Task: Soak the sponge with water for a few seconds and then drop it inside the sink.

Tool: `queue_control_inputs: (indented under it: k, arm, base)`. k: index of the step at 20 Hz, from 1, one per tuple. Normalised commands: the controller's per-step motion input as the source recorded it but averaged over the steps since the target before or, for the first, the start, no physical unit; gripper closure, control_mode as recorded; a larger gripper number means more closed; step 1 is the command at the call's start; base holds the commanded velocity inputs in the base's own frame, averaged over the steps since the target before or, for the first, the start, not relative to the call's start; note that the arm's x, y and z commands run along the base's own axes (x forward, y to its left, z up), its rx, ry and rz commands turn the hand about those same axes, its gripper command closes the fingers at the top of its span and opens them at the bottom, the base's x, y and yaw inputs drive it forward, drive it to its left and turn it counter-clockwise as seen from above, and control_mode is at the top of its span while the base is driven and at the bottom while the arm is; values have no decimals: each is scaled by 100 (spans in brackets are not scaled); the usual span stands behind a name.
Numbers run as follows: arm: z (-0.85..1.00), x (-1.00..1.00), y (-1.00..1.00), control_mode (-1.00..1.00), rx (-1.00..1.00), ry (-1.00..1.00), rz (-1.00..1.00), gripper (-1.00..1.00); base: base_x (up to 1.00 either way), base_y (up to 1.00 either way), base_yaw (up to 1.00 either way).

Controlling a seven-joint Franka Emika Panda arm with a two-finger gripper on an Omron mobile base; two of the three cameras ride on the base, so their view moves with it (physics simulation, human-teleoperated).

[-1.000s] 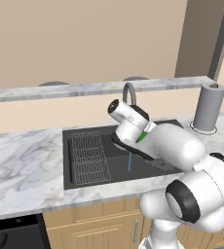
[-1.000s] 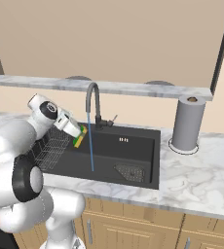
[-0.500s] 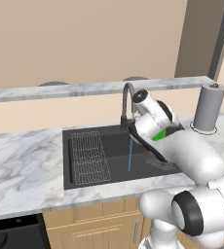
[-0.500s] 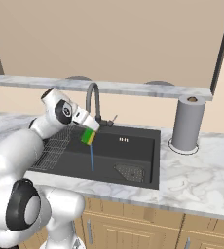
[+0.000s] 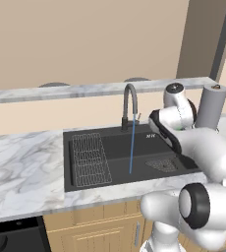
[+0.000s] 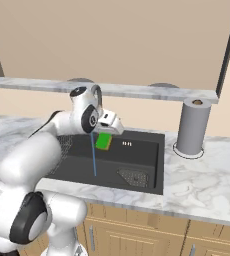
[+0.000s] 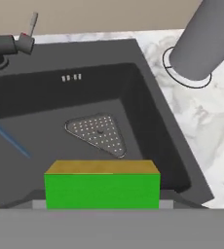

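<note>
Now my tool (image 6: 108,131) is clamped on the sponge (image 6: 104,141), holding it above the sink (image 6: 149,165), just right of the water (image 6: 93,155) and apart from it. From the hand, the sponge (image 7: 102,187) hangs over the basin near the mesh drain (image 7: 98,133). The stream falls from the faucet (image 5: 129,104). A grey roll (image 6: 191,127) stands on the tabletop (image 6: 202,175).

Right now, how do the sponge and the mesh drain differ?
The sponge is a bright green block with a yellowish edge; the mesh drain is grey, flat, perforated and roughly triangular. The sponge hangs in the gripper above the basin; the drain lies in the sink floor. Both sit clear of the water.
</note>
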Motion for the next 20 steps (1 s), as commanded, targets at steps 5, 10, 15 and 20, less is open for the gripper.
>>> queue_control_inputs:
  k: [5,10,15,20]
  arm:
    - [0,54,-27,-100,9,22,15,100]
    - [0,77,-13,-100,4,25,8,100]
    - [-2,64,-7,-100,2,15,5,100]
    - [-20,30,-26,-100,7,0,3,100]
  base:
    - [0,0,0]
    - [0,0,0]
    - [0,0,0]
    - [0,0,0]
